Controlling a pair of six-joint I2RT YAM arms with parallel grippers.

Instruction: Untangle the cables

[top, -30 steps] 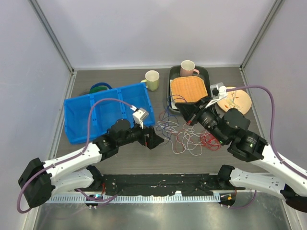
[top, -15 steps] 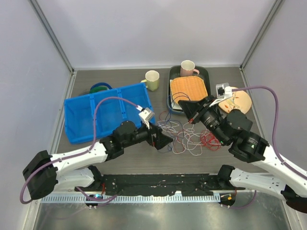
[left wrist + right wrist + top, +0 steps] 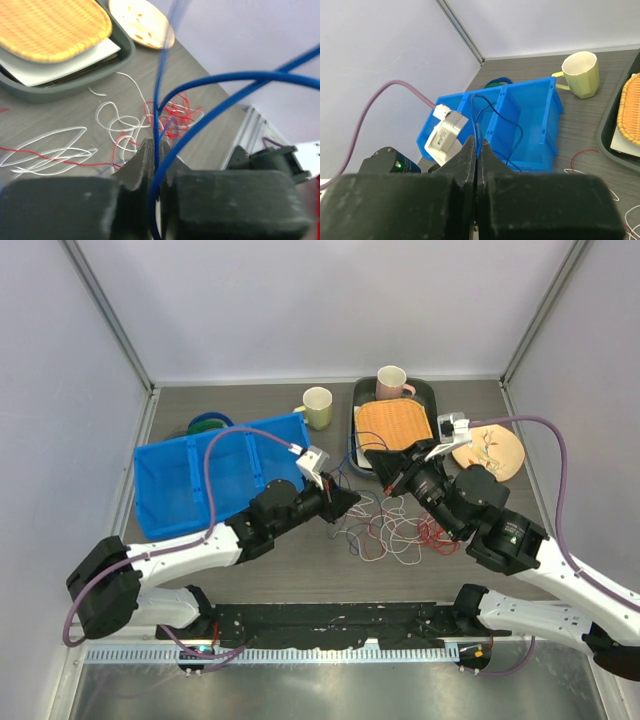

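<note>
from above: reaches in well above the grey table (image 3: 300,560) with the left gripper (image 3: 350,502), forearm slanting up from the near-left corner, tips at the left edge of the cables (image 3: 395,530), a loose tangle of thin red, white and blue thread-like loops lying between both grippers, just in front of a dark tray (image 3: 432,395). folds the right arm sharply at the elbow and points the right gripper (image 3: 392,482) back leftward over the tangle's far edge. from the left wrist: pinches a glossy blue cable (image 3: 235,76) between matte black fingers, jaws nearly together with only that wire in the gap, smooth arcs of it rising up and away. looks past onto white and red loops flat on the table, a woven orange mat (image 3: 50,25) in the tray, a round wooden plate (image 3: 140,22). from the right wrist: presses blocky black jaws flat together on a thin dark cable (image 3: 475,112) rising from the tips and looping before a rigid blue plastic bin (image 3: 530,125) and a smooth cream mug (image 3: 580,75); cannot tell whether both grippers hold one wire.
</note>
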